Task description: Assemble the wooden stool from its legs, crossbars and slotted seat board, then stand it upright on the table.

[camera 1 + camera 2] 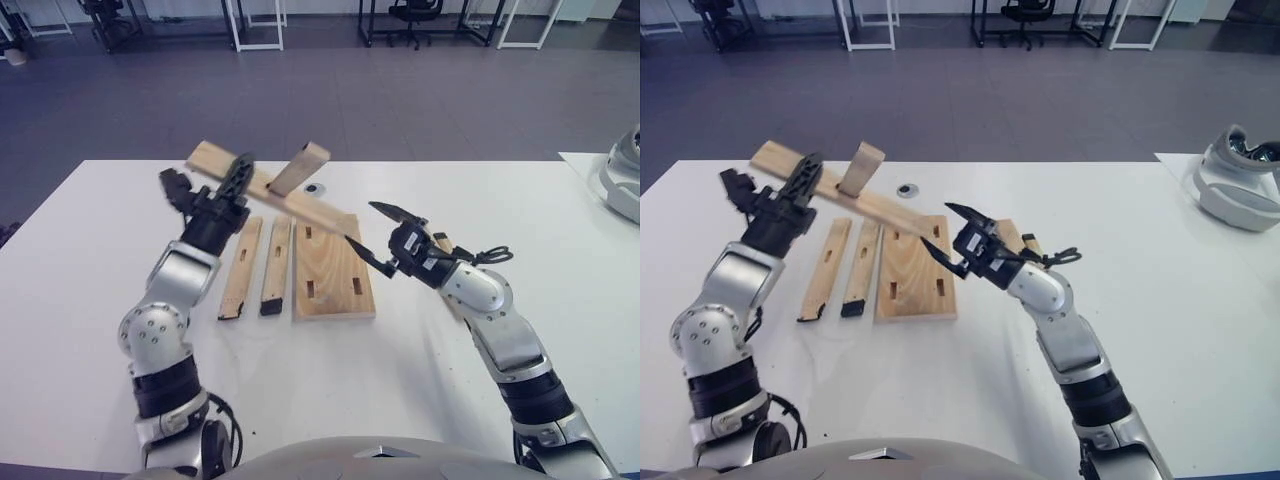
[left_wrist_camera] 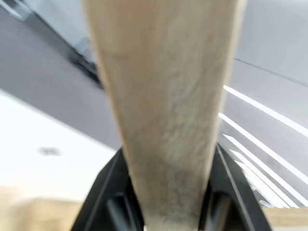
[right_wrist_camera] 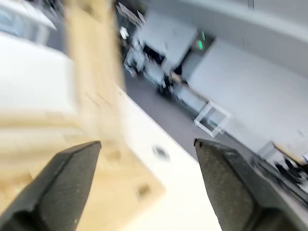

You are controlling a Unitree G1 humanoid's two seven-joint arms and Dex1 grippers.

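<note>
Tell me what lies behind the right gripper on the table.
Behind the open right gripper, light wooden parts lie on the table, beside the seat board. The gripper covers most of them, so their number and shape cannot be told.

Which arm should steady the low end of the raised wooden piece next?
Right, probably. The right gripper is open right beside that end of the raised wooden piece, above the seat board. The left gripper is shut on its upper part.
</note>
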